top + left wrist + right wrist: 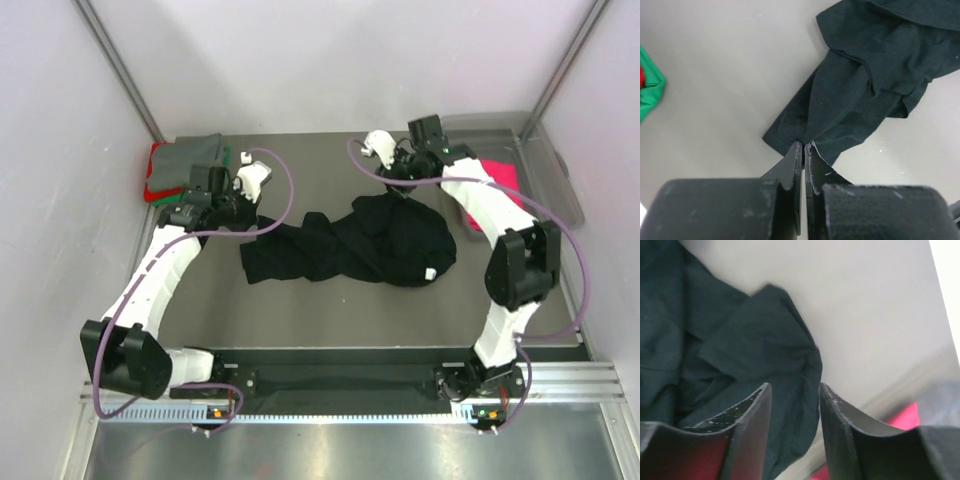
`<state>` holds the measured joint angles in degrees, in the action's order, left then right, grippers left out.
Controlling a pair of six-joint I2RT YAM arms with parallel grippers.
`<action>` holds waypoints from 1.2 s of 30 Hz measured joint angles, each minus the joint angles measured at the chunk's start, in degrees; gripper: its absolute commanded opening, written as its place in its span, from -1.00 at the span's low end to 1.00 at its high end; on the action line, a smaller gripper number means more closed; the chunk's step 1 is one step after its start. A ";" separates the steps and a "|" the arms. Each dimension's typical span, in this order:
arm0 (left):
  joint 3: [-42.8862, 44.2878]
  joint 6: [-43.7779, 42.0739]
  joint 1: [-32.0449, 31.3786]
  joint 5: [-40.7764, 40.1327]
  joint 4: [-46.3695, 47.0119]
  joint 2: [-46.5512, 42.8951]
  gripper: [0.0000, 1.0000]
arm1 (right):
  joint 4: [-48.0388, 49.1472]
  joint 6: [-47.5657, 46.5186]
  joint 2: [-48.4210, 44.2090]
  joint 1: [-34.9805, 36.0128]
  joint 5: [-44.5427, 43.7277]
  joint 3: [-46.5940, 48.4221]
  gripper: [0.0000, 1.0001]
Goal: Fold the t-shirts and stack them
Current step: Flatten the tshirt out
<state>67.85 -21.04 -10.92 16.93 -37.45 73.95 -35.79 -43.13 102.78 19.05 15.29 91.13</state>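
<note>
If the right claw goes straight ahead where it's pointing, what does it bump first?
Probably the black t-shirt: it lies bunched ahead of the open right gripper, though depth is unclear.

A crumpled t-shirt (370, 245) lies mid-bench (330, 310), its left end pinched in the left claw (804, 150), the right claw (795, 390) over its far edge. Stacked t-shirts (185, 160) sit far left, a bin (555, 165) far right.

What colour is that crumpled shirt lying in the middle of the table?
The shirt is black; the top external view shows it best.
</note>
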 measured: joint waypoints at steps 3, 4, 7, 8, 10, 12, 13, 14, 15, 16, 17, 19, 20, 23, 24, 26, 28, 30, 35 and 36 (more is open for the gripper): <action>-1.38 0.26 0.00 0.52 0.33 -0.87 -1.00 | -8.44 -4.09 6.54 0.00 5.88 12.00 -0.05; -1.79 0.35 0.00 0.72 0.55 -1.20 -1.00 | -11.10 -5.18 9.51 0.00 7.54 16.98 -0.05; -3.04 0.42 0.00 1.31 1.16 -2.34 -1.00 | -19.78 -8.15 20.94 0.09 11.65 36.28 0.03; -3.50 0.42 0.02 1.55 1.40 -2.60 -1.00 | -21.31 -8.90 24.28 0.35 12.33 41.31 0.06; -4.22 0.42 0.07 1.75 1.55 -2.86 -1.00 | -22.51 -9.88 28.17 0.72 12.66 44.87 0.08; -4.87 0.42 0.28 1.90 1.55 -2.93 -1.00 | -23.28 -10.56 30.16 1.18 12.41 43.47 0.08; -5.16 0.42 0.39 1.92 1.53 -2.93 -1.00 | -23.39 -10.71 30.69 1.46 12.13 42.36 0.08; -5.40 0.42 0.48 1.97 1.53 -2.93 -1.00 | -23.39 -10.73 31.39 1.88 11.82 41.03 0.08; -5.51 0.42 0.59 2.03 1.53 -2.93 -1.00 | -23.34 -10.69 32.09 2.36 11.63 39.91 0.08; -5.53 0.46 0.70 2.19 1.51 -2.93 -1.00 | -23.37 -10.62 32.81 2.82 11.39 39.12 0.08; -5.53 0.57 0.72 2.36 1.57 -2.93 -1.00 | -23.21 -10.43 33.44 3.21 11.26 38.56 0.08; -5.53 0.76 0.74 2.82 1.70 -2.93 -1.00 | -22.62 -9.68 34.42 3.85 11.04 38.16 0.09; -5.53 0.96 0.74 3.04 1.75 -2.93 -1.00 | -21.99 -9.22 34.73 4.00 10.88 38.16 0.09; -5.53 1.40 0.74 3.43 1.95 -2.93 -1.00 | -20.37 -8.50 34.75 4.48 10.62 38.10 0.11; -5.53 1.44 0.74 3.50 1.95 -2.93 -1.00 | -19.63 -8.22 34.75 4.61 10.54 38.12 0.11; -5.55 1.49 0.74 3.67 1.95 -2.93 -1.00 | -18.49 -7.69 34.95 4.85 10.14 38.12 0.11; -5.73 1.51 0.74 3.78 1.97 -2.93 -1.00 | -17.44 -7.21 35.41 4.87 9.79 38.12 0.11; -5.90 1.57 0.74 3.87 2.01 -2.93 -1.00 | -16.46 -6.73 36.33 4.96 9.46 38.12 0.10; -6.27 1.64 0.74 3.93 2.03 -2.95 -1.00 | -15.52 -5.84 38.93 5.42 8.68 38.12 0.08; -6.27 1.64 0.74 4.07 2.10 -2.95 -1.00 | -15.23 -5.66 39.52 5.53 8.50 38.12 0.08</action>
<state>61.58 -19.40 -10.17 20.99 -35.35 71.00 -51.03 -48.80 142.30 24.58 23.79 129.25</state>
